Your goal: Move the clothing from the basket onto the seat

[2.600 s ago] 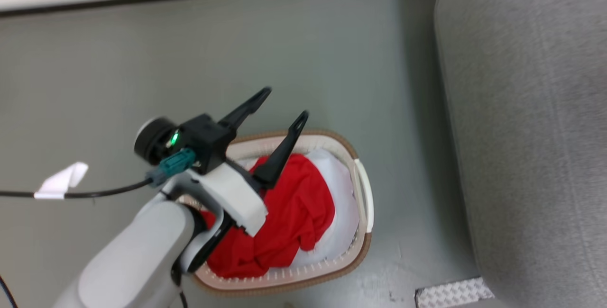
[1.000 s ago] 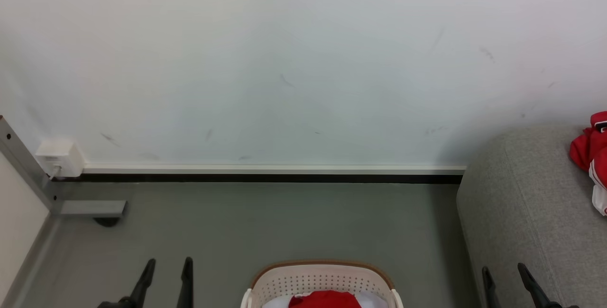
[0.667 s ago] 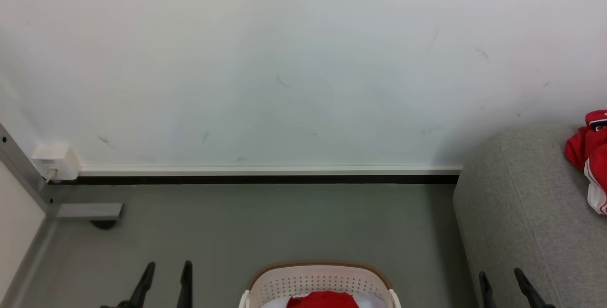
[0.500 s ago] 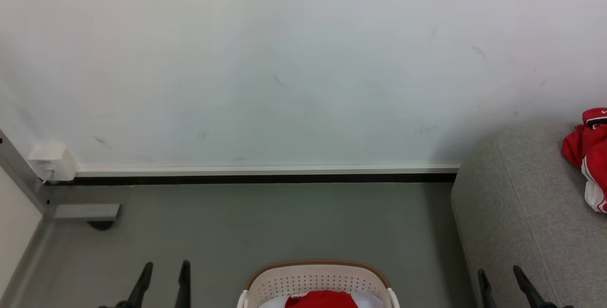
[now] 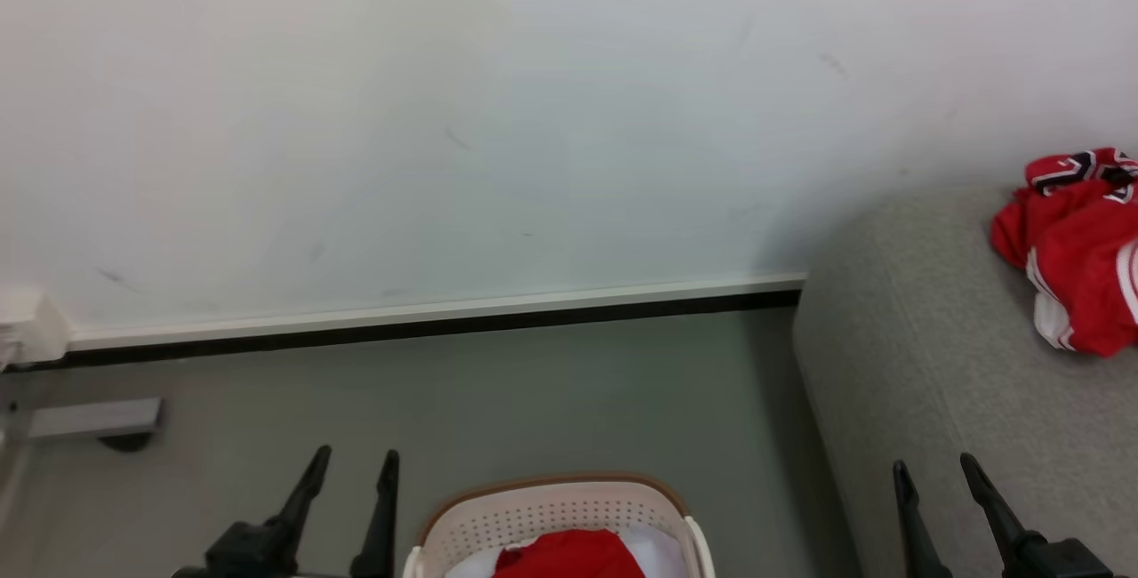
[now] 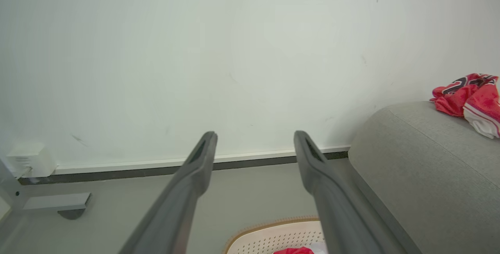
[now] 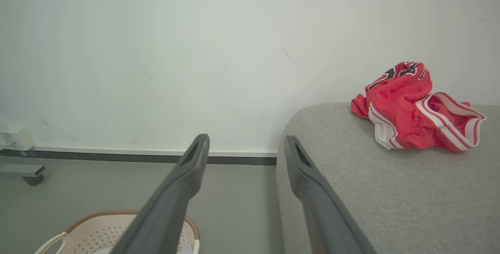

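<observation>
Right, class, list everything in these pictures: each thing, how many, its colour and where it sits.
seat: one, grey, right side
basket: one, cream with brown rim, left of seat
garment on seat: one, red with white stripes, crumpled
cloth: one, white, inside basket
garment in basket: one, red, next to cloth
box: one, white, far left, low down
wall: one, white, behind everything
floor: one, grey, under basket
left gripper: one, black, lower left, jaws open
right gripper: one, black, lower right, jaws open
</observation>
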Available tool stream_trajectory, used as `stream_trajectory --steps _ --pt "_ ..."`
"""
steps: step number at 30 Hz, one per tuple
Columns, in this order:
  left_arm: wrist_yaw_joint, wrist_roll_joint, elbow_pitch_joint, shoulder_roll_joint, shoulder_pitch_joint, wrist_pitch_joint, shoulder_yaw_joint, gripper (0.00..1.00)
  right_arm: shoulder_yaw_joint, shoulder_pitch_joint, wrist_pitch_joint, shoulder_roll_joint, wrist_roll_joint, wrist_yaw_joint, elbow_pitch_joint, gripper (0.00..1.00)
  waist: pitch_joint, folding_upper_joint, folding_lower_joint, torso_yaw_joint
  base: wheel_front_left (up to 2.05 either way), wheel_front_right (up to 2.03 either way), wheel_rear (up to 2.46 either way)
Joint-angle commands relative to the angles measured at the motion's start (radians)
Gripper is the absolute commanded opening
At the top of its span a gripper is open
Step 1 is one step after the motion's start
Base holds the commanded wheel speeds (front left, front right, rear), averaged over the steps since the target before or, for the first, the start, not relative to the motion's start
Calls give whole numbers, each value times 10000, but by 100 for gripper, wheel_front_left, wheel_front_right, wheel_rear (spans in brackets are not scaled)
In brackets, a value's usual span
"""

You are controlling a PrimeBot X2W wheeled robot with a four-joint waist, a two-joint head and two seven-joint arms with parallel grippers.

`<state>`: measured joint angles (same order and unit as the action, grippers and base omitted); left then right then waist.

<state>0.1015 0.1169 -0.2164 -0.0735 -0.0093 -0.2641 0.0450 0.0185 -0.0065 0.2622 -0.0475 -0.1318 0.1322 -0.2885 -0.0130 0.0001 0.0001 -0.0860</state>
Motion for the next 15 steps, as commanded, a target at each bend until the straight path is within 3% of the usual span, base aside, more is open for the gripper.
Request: stream_trajectory --steps 1,11,15 --pt "34 -224 -271 -99 -262 -5 126 100 -1 -156 19 -38 -13 -29 108 100 207 -1 -1 -389 0 0 0" --pt "203 -923 -2609 -525 -2089 747 1339 100 292 -1043 17 -35 -129 -29 1192 100 1821 -1 -1 -1992 0 0 0" --pt "244 -1086 -3544 -720 -2789 1262 1795 100 358 -1438 16 -30 -306 -29 1757 100 2662 -1 -1 -2342 0 0 0"
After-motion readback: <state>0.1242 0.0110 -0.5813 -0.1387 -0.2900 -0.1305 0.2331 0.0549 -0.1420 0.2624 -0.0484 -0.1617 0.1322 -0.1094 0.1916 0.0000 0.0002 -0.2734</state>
